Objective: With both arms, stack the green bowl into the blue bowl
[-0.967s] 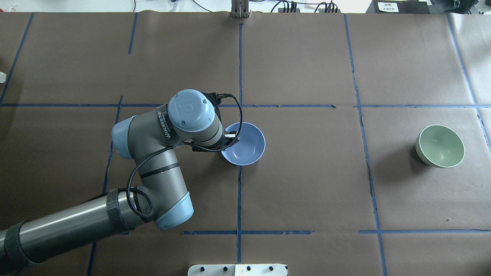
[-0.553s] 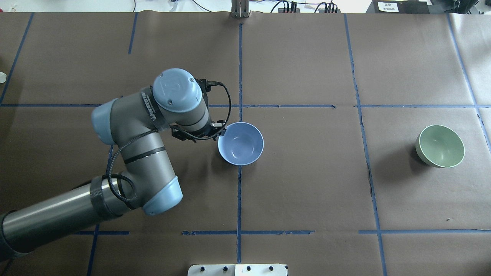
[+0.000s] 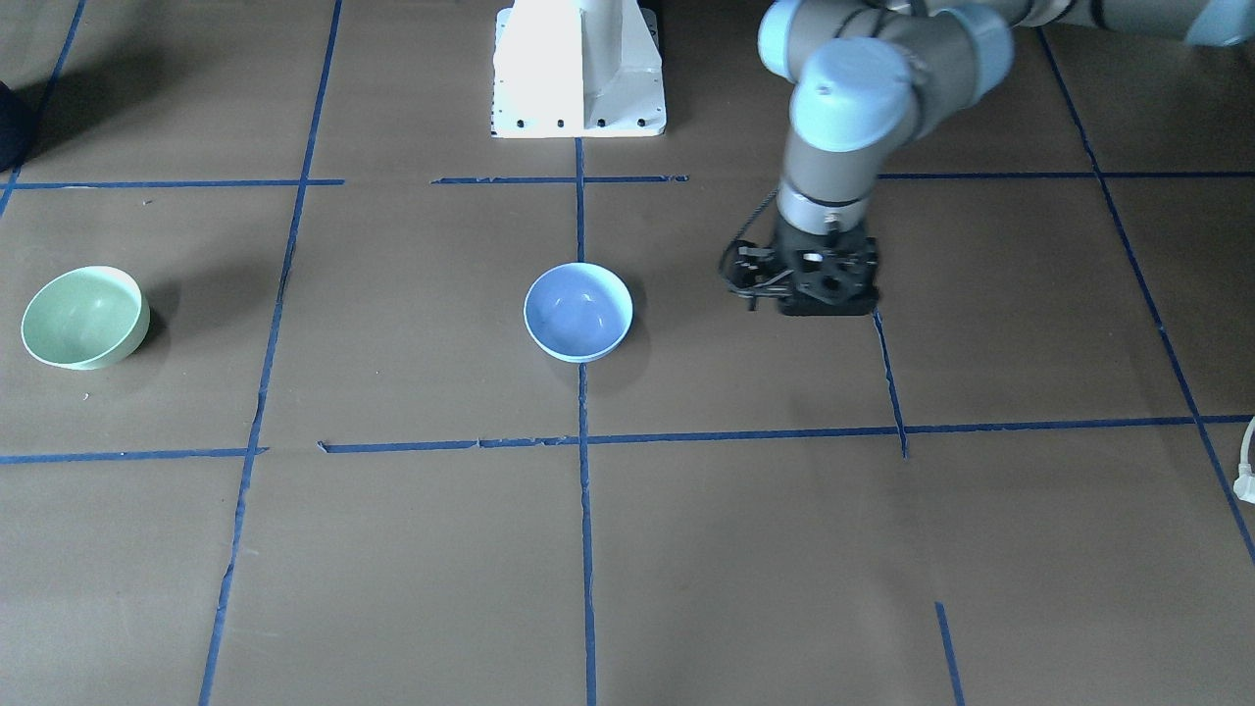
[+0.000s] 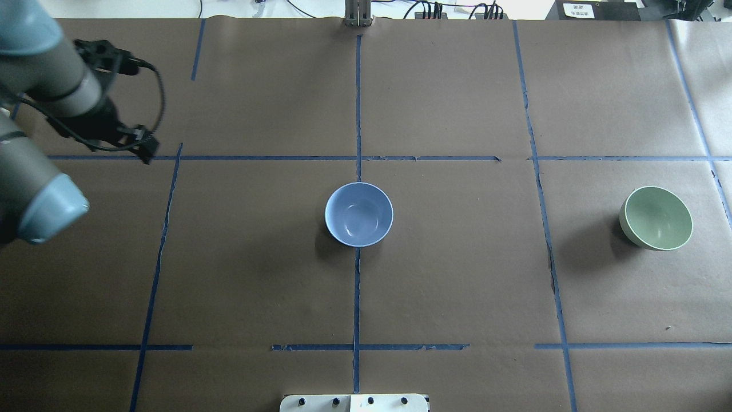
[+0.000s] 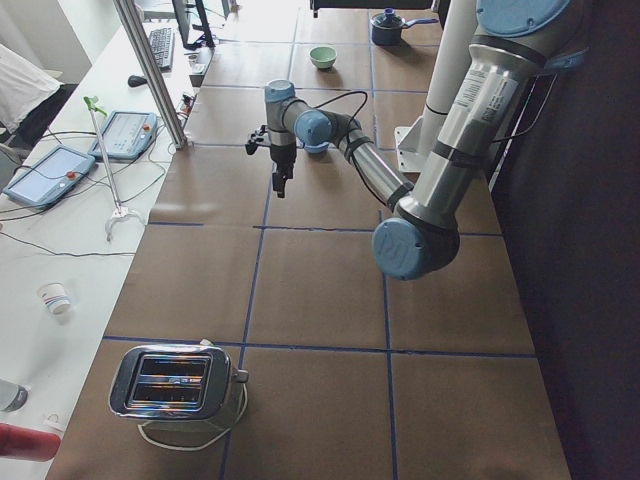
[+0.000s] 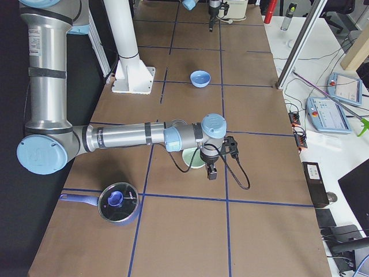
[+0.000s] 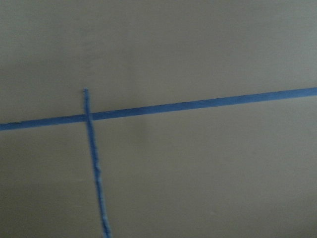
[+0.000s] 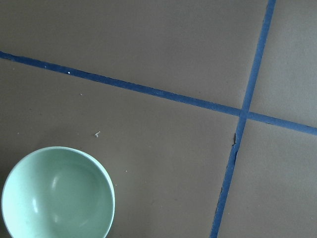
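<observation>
My left hand [image 3: 827,294] points straight down over the table [image 4: 457,274], a broad top covered in brown paper. It hangs just beside a spot where two strips of blue tape [image 4: 357,114] meet. I see nothing in it, and its fingers are spread wide open. Its wrist camera, somewhat blurred, gives me only paper and a tape crossing. The silver-grey jointed left arm [image 3: 853,88] reaches in from my robot's left side.

My right hand [image 6: 211,172] shows only in the side view from the table's right end, pointing down at the end of the long, level right arm [image 6: 127,137]. Its fingers are spread wide open. Its wrist camera looks down on the small round pale mint-green glossy bowl [image 8: 58,193], which fills the lower left corner of that view, so the hand is beside the bowl, not over it.

The green bowl sits upright and empty on the table's right part. The small round light periwinkle-blue glossy bowl [image 4: 359,214] sits upright and empty at mid-table, on the centre tape line. It is well apart from the green bowl and from the left hand. The white pedestal base [image 3: 578,69] stands at the robot's edge, in line with the blue bowl.
</observation>
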Controlling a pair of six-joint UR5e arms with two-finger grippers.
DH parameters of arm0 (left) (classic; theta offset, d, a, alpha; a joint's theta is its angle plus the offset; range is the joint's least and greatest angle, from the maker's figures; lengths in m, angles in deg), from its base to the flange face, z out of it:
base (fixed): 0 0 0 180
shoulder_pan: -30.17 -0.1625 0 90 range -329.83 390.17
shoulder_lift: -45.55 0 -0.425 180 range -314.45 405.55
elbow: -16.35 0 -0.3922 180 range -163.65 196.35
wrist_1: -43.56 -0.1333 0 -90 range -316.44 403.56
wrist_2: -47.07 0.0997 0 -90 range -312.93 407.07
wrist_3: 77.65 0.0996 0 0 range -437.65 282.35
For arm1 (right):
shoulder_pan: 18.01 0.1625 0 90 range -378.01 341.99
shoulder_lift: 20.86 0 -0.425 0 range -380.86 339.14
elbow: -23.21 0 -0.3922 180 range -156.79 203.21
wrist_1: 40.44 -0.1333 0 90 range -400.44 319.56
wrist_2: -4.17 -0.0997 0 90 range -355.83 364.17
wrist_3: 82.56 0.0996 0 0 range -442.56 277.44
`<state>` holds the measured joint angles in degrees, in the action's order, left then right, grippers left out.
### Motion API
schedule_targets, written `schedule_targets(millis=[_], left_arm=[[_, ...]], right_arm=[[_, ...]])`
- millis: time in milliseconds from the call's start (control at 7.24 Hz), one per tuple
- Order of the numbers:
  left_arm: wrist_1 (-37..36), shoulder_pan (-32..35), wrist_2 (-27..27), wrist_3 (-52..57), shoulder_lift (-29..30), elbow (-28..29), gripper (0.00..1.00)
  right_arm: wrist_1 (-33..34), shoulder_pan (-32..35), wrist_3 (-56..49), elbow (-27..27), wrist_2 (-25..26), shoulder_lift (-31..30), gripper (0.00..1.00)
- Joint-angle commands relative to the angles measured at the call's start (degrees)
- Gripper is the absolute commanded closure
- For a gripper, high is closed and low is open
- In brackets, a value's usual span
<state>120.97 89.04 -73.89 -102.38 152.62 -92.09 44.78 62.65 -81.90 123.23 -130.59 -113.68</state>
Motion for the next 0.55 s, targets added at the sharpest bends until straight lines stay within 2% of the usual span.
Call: schedule_targets(millis=[0, 138, 415], left_arm=[[0.28, 20.24, -9.08, 28.15, -14.81, 0.85, 0.0], [0.72, 25.55, -10.42, 31.38, -20.87, 0.95, 0.0], [4.48, 31.56, -10.0, 32.91, -28.1, 1.56, 0.0]], right_arm=[[0.47, -1.38, 0.3, 2.1, -0.42, 0.97, 0.0], [-0.05, -1.38, 2.74, 2.11, -2.25, 0.19, 0.0], [-0.05, -1.56, 6.27, 4.55, -2.71, 0.01, 0.0]])
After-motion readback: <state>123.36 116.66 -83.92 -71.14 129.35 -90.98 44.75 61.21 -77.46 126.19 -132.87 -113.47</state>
